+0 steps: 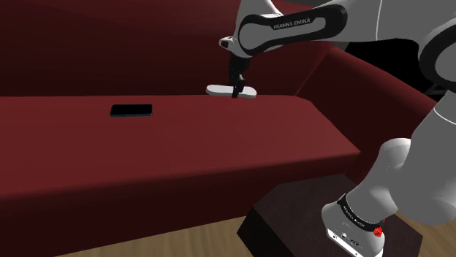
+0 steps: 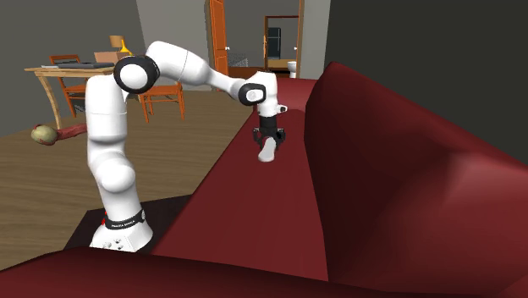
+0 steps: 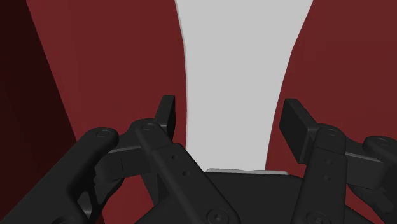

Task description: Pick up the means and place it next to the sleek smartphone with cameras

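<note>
Dark red sofa seat bears 1 black smartphone, lying flat.

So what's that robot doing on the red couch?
A white robot arm has its black tool down over a long white thing on the red sofa seat. Its fingers stand open on either side, not gripping it. A black phone lies further along the seat, toward the shoulder view's left.

Dark red sofa, wood floor, wooden table, orange door, grey wall
</note>
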`<state>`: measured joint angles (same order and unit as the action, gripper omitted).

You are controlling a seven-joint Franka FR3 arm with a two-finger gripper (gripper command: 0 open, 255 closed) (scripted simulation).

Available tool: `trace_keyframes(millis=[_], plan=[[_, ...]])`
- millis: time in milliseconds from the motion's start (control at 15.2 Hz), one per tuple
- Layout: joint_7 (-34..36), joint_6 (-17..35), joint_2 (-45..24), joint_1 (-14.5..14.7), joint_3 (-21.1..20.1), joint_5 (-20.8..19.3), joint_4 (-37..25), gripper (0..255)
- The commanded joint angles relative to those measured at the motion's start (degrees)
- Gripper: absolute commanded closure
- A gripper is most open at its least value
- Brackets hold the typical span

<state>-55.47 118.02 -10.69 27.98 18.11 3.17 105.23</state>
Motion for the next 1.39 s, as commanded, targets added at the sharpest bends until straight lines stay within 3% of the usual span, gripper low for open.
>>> trace_keyframes(millis=[0,660,990,1254,1320], plan=[[2.4,-0.9,-2.1,1.3,-1.0,0.3,-2.9,255],[12.1,-7.1,-13.9,6.3,-4.9,1.5,-20.8,255],[16.5,-12.5,-22.6,8.2,-6.4,2.2,-34.8,255],[20.0,-19.6,-32.8,9.0,-7.6,2.8,-52.1,255],[19.9,-18.7,-32.7,9.1,-7.6,2.8,-51.1,255]])
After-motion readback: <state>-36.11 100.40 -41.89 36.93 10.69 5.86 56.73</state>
